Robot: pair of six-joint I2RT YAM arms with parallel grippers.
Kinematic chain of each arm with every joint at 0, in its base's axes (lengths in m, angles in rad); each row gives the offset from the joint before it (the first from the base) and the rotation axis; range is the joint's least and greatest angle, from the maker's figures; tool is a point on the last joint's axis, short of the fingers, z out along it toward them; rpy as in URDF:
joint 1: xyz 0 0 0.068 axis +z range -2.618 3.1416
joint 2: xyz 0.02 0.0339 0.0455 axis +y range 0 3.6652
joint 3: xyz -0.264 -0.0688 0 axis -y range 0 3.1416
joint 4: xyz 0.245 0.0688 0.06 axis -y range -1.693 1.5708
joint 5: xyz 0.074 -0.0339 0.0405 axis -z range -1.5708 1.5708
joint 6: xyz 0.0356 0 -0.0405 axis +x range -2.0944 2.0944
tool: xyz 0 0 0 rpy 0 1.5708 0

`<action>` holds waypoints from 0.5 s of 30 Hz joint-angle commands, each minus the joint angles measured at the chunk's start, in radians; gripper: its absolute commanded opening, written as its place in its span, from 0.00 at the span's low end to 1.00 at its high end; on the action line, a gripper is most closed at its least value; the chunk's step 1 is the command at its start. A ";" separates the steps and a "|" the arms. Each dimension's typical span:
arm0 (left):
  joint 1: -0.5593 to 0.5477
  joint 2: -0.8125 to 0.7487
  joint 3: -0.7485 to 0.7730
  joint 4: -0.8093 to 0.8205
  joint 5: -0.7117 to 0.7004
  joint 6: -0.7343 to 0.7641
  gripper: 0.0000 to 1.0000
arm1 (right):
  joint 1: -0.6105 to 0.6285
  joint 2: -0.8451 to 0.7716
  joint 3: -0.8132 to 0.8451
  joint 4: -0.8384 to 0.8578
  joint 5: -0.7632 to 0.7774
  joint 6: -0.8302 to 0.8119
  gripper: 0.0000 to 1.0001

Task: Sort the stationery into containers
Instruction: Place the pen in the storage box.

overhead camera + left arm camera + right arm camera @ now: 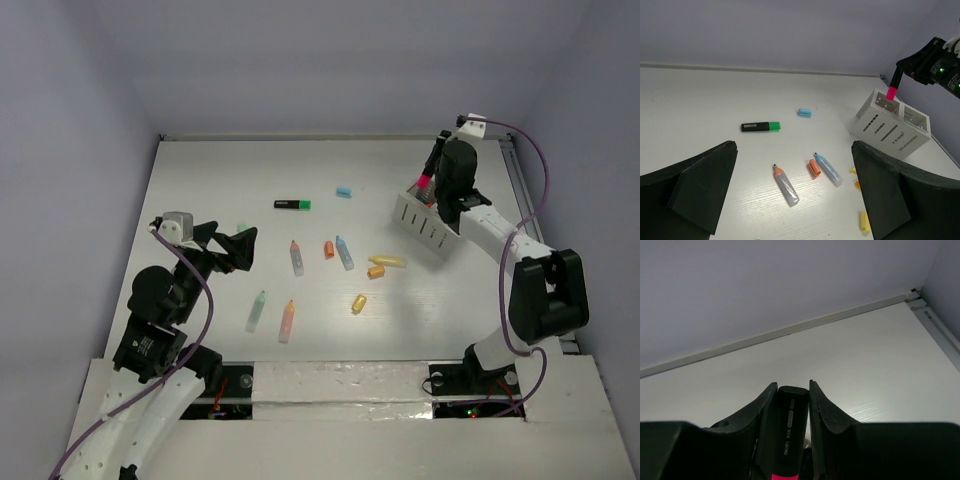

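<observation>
The right hand (pixel 791 389) is clamped on a pink highlighter (pixel 894 85), pink end down over the white box (pixel 890 131).

Pink highlighter (pixel 789 430) tip below the right-wrist view's bottom edge; yellow pieces (pixel 864 220) partly behind the left fingers (pixel 900 200).

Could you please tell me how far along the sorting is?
Done: something orange visible inside the white box already. In hand: the right claw grips a pink-tipped highlighter over the box; the left claw is open and empty. Left: about ten loose pieces, including the green highlighter and light blue cap.
</observation>
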 commanded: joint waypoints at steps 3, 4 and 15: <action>0.005 0.002 0.030 0.046 0.005 -0.002 0.99 | -0.011 0.028 -0.032 0.157 0.096 -0.077 0.03; 0.005 0.002 0.030 0.048 0.005 -0.002 0.99 | -0.011 0.022 -0.046 0.171 0.101 -0.077 0.04; 0.005 -0.001 0.030 0.048 0.009 -0.002 0.99 | -0.011 -0.047 -0.176 0.247 0.054 -0.049 0.44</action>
